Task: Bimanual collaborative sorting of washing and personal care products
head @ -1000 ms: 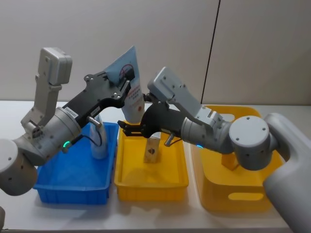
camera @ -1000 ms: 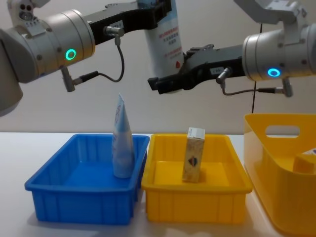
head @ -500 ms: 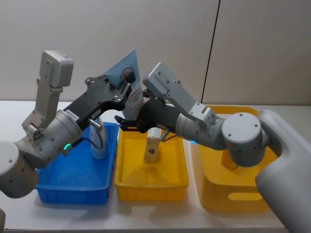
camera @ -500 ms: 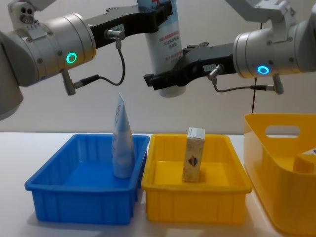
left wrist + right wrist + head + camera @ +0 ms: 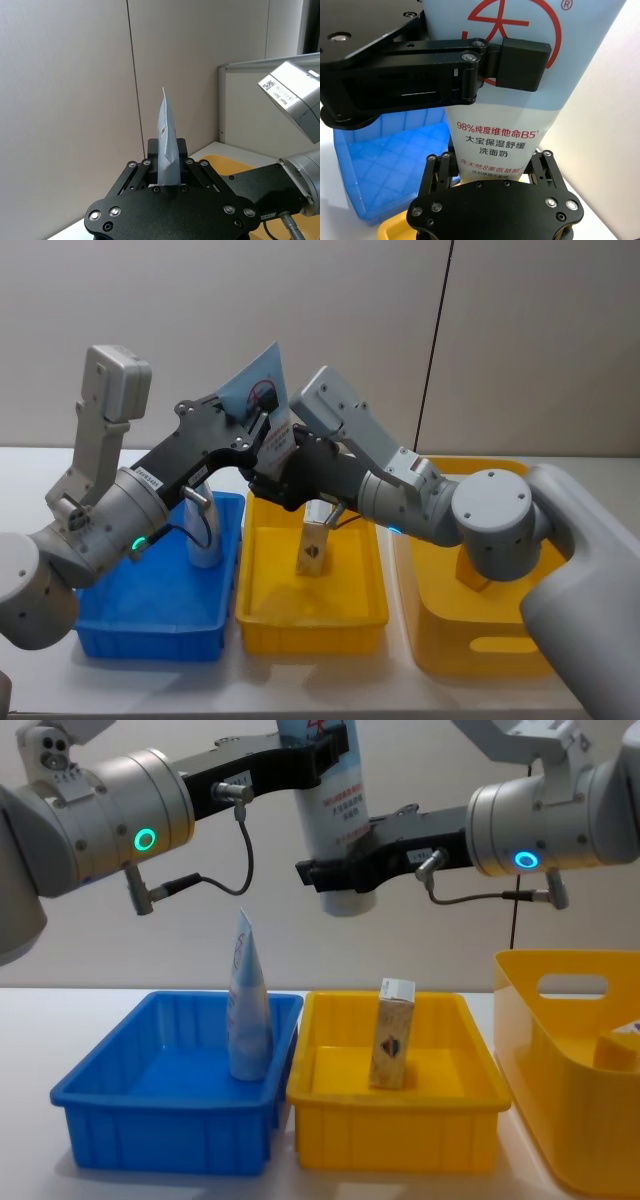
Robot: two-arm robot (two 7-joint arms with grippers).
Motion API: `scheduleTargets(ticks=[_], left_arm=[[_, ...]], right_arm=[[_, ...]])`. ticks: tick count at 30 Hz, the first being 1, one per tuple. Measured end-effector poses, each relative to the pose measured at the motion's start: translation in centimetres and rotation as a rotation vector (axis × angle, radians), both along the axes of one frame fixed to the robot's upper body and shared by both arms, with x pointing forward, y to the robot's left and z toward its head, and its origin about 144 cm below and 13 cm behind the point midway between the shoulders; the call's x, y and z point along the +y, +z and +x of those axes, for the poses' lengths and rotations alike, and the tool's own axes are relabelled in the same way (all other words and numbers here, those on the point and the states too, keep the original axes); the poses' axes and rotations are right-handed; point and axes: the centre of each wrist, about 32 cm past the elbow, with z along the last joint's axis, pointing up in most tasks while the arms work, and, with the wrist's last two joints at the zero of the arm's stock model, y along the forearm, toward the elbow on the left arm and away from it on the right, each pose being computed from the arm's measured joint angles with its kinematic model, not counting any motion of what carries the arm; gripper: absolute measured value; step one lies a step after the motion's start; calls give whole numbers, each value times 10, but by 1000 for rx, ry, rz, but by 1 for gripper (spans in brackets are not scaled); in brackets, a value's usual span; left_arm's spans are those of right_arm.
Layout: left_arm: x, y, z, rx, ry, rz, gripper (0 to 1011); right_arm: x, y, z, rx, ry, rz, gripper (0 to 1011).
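Big yellow basket on my right first: one beige carton sits inside it, waiting to be sorted, and I can't see past the wall whether more lie there. Next over, the blue bin on my left holds one light-blue pouch, standing cap-down against its right wall. That one is done. The yellow bin in the middle has one upright carton, also done.

Now the live piece: a second pouch hangs in the air above the seam between the two bins, cap at the bottom. My left gripper is clamped on its upper half. My right gripper sits around its lower end, just above the cap. Whether it has bitten yet, I cannot tell.

My read: mid-handover, two items placed, this pouch bound for the blue bin, and at least one carton left.
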Motion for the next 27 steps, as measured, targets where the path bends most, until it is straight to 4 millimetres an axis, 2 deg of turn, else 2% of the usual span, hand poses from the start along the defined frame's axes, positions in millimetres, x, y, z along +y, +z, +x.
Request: scheduleTargets(ticks=[7,12,27], left_arm=[[0,0,0,1,1,0,177],[0,-1,0,2,2,0,178],[0,-1,0,2,2,1,178]], right_arm=[[1,0,0,-1,-2,1,491],[1,0,1,-1,-3,1,437],[1,1,1,-3,-4,1,379]])
